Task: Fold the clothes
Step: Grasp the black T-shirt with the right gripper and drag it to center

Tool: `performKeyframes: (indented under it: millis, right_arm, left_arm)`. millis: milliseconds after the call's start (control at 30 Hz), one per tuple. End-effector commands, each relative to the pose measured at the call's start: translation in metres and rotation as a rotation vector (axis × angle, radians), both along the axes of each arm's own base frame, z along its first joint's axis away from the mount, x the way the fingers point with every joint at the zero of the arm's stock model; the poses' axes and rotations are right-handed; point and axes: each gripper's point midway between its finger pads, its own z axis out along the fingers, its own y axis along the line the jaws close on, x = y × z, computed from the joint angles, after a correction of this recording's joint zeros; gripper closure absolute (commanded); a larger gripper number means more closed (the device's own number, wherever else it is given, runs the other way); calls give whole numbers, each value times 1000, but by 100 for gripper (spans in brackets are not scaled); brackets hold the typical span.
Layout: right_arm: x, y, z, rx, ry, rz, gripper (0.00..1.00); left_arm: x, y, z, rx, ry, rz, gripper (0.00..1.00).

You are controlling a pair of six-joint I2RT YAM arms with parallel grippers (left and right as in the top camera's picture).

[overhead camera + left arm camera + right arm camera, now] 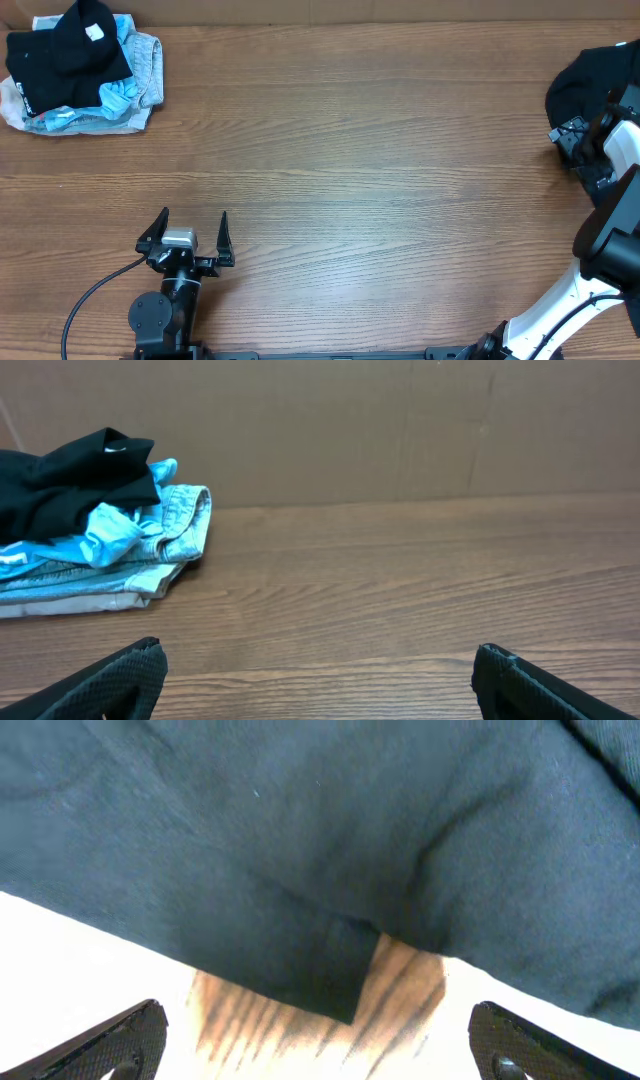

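Table (380, 150) holds 1 clothes pile (80, 70) and 1 black garment (585, 85) under wide-spread right claw (315, 1012); left claw (194, 215) likewise spread.

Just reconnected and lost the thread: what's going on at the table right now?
The right tool is open and close against a black garment at the right edge of the table, with nothing gripped yet. The left tool is open over bare wood near the front, holding nothing. A pile of clothes sits in the far left corner, a black piece on top of blue and pale denim ones. No garment is spread out flat.
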Motion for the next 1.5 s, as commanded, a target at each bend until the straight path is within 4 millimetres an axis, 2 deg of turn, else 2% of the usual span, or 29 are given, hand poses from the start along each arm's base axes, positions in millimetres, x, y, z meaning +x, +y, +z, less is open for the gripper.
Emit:
performKeyframes:
  millis: [0,67,167,367,467,533,667,867,1067,1167,1267,1467]
  right_arm:
    - [10,-1,6,3,-38,-14,4]
    - [9,-1,5,7,-35,-19,13]
    - [6,1,-2,18,-27,-37,21]
    - [5,1,-17,29,-17,-58,22]
    - [7,0,-24,28,-18,-58,28]
    - [8,-1,-25,26,-23,-58,37]
    - [11,-3,-24,19,-34,-55,65]
    - [8,0,-25,29,-18,-55,96]
    - [9,4,-13,60,-3,-48,96]
    - [17,16,0,138,-27,-24,96]
    - [32,40,17,256,-76,24,96]
    - [70,110,60,438,-199,253,96]
  left_arm:
    - [0,3,0,6,-4,16,0]
    - [0,3,0,6,-4,16,0]
    - [0,3,0,6,-4,16,0]
    - [0,3,0,6,-4,16,0]
    - [0,3,0,6,-5,16,0]
    - [0,3,0,6,-5,16,0]
    - [0,3,0,6,-4,16,0]
    - [0,3,0,6,-5,16,0]
    - [0,3,0,6,-4,16,0]
    - [0,3,0,6,-5,16,0]
    - [0,3,0,6,-5,16,0]
    - [0,3,0,6,-4,16,0]
